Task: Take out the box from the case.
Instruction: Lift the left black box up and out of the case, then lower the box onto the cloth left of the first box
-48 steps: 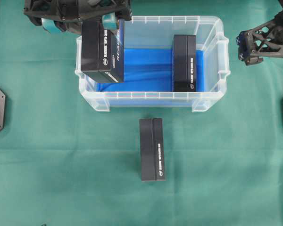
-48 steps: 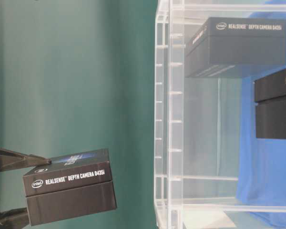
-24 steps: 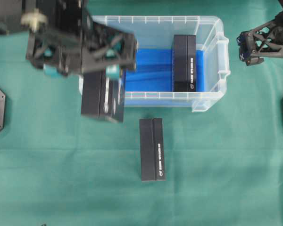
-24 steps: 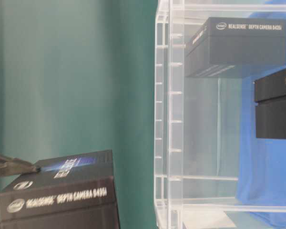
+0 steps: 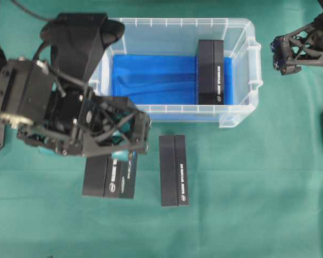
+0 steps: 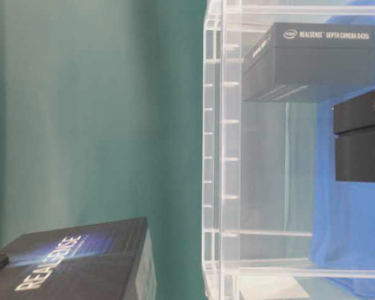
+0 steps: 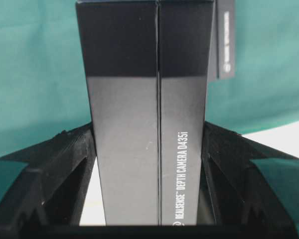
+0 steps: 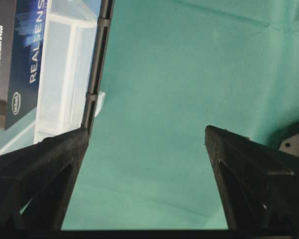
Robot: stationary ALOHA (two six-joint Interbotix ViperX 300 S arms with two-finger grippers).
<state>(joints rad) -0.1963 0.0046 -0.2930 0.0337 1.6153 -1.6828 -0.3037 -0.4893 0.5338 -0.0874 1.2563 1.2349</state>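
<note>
Box point(image 5: 109, 176) number one is hanging in our left gripper point(image 7: 149, 149), outside the case point(image 5: 172, 24), over the green cloth point(image 5: 247, 204) near the case's seven o'clock corner. In the left wrist view we are seeing both fingers point(image 7: 65, 164) pressing flat against the box's long black sides, so the jaws are standing partly apart and clamping it. A second box point(image 5: 174, 170) is standing on its long narrow side on the cloth just at three o'clock of the held one, apart from it and at six o'clock of the case. A third box point(image 5: 210, 72) is sitting inside the case on the blue lining point(image 5: 153, 80), toward its three o'clock side. Our right gripper point(image 8: 147, 164) is hovering off the case's two o'clock corner with its jaws spread wide and gripping nothing.
</note>
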